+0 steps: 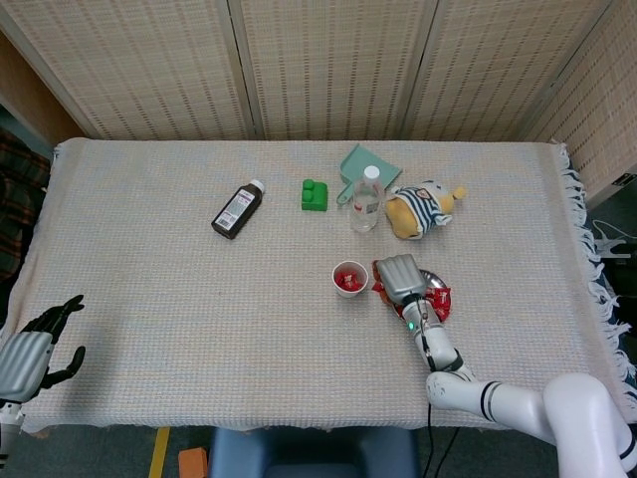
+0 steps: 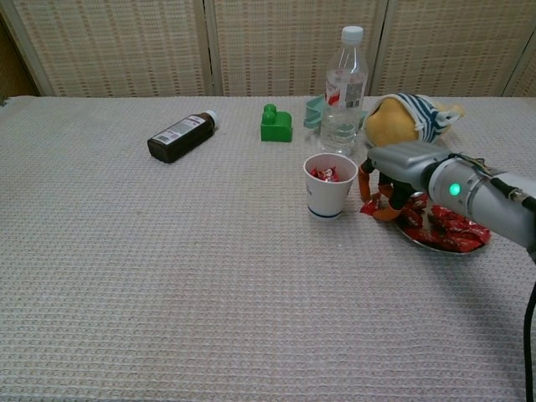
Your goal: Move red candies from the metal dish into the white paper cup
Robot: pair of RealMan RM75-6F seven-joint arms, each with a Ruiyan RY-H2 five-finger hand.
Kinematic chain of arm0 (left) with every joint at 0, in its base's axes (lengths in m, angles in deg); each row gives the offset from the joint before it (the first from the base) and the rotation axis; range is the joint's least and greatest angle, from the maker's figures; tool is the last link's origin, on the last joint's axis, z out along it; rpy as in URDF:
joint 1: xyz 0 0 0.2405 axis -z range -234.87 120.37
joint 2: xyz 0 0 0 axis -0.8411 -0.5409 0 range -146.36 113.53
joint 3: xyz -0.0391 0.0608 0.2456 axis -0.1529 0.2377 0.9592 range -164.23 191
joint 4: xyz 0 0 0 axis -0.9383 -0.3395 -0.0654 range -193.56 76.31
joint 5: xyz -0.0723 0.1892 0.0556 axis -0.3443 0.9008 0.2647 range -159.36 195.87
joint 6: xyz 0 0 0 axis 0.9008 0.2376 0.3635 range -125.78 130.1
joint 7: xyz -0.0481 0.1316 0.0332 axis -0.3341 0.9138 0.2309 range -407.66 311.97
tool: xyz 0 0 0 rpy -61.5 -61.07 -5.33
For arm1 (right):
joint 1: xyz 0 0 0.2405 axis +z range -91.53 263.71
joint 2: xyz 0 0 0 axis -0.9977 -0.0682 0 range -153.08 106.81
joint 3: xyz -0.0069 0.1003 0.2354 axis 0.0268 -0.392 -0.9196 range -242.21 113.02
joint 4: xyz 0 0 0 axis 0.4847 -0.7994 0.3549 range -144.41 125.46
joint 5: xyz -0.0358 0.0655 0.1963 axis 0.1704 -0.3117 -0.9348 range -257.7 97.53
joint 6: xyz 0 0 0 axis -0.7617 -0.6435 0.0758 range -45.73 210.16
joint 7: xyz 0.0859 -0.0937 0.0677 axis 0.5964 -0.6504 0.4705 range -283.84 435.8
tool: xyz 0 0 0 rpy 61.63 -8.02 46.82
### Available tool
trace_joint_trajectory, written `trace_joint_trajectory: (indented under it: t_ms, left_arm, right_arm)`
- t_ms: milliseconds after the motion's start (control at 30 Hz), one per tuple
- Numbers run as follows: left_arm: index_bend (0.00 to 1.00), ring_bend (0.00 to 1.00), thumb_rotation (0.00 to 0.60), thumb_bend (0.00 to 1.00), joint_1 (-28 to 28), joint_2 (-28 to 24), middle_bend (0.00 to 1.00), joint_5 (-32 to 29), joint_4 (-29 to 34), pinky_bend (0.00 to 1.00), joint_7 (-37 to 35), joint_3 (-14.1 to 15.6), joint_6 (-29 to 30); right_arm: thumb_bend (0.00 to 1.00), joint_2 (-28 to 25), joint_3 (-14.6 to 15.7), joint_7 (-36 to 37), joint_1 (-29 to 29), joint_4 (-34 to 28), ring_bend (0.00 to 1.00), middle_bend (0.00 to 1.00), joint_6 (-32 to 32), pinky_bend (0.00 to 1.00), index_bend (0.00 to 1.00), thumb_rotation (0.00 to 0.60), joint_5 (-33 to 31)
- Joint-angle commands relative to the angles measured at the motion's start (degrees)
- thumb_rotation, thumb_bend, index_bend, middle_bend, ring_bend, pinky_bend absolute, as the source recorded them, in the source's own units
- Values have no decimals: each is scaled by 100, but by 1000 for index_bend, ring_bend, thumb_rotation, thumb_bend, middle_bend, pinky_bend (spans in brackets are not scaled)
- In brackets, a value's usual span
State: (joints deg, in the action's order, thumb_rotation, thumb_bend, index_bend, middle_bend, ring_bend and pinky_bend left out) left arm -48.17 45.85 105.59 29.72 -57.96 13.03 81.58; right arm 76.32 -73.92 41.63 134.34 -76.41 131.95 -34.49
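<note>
While the left hand (image 1: 28, 351) idles open, the right hand (image 2: 394, 174) pinches a red candy (image 2: 368, 206).

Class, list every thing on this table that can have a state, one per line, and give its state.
White paper cup: upright, red candies inside.
Round metal dish: still holds red wrapped candies.
Clear plastic water bottle: upright, capped.
Dark brown medicine bottle: on its side, capped.
Right hand: fingers curled over a candy at the dish's left edge.
Left hand: open, empty.
</note>
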Motion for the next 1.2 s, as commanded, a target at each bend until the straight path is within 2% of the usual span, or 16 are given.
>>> trace_joint_trajectory:
  t_ms: [33, 233, 433, 633, 733, 900, 1033, 1200]
  left_arm:
    - [25, 143, 600, 464, 0, -3, 162, -1, 0, 274, -3, -2, 1]
    - [25, 143, 600, 465, 2, -5, 162, 19, 0, 274, -6, 7, 5]
    - [25, 144, 600, 465, -11, -6, 161, 36, 9, 274, 4, 13, 34]
    - [24, 144, 600, 465, -31, -16, 161, 75, 34, 274, 11, 21, 93]
    - [23, 143, 600, 464, -45, -23, 161, 109, 56, 274, 19, 31, 130]
    - [23, 144, 600, 464, -39, -24, 161, 124, 56, 274, 12, 32, 131]
    - [24, 144, 600, 465, -30, -19, 161, 135, 59, 274, 17, 36, 122]
    - [24, 144, 600, 465, -39, -23, 161, 114, 48, 275, 6, 32, 127]
  right_arm:
    - [220, 16, -7, -26, -2, 22, 804, 877, 20, 1000, 519, 600, -12]
    - [227, 20, -29, -80, -25, 26, 810, 878, 86, 1000, 573, 600, -37]
    - [322, -158, -77, 17, -116, -237, 817, 878, 274, 1000, 620, 600, 97]
    - [333, -625, -166, 138, -299, -926, 819, 877, 684, 1000, 631, 600, 330]
    - [333, -917, -328, 366, -411, -1415, 820, 878, 933, 1000, 631, 600, 470]
    - [333, -1246, -568, 683, -424, -2068, 825, 877, 969, 1000, 631, 600, 606]
    - [334, -1177, -607, 617, -288, -2204, 825, 878, 929, 1000, 630, 600, 655]
    - [330, -818, -581, 426, -30, -1910, 825, 878, 731, 1000, 594, 600, 490]
